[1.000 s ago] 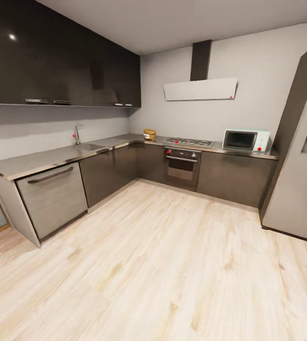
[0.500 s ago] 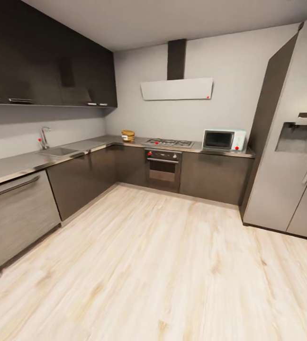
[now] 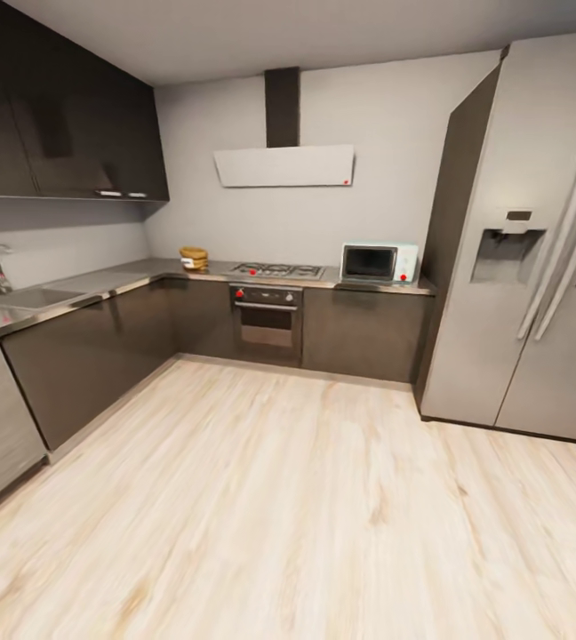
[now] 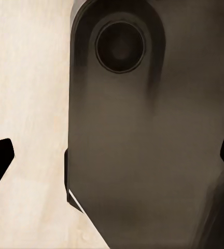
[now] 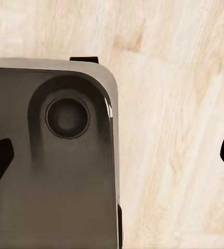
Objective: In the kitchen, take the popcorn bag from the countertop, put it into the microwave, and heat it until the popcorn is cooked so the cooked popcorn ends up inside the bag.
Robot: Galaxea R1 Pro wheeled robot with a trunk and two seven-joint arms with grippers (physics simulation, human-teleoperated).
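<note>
Stage: approach, nothing done yet
Popcorn bag (image 3: pixel 194 258): on the countertop (image 3: pixel 128 277), by the hob (image 3: pixel 276 269)
Microwave (image 3: pixel 378 263): door closed, well apart from the bag
Left gripper (image 4: pixel 112 158): fingers spread, empty
Right gripper (image 5: pixel 112 155): fingers spread, empty
Left: grab, load, heat

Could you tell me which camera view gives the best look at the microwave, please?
The head view: the microwave sits whole on the countertop beside the fridge, door facing the camera. Both wrist views look down at wood floor and the robot's dark base instead.
</note>
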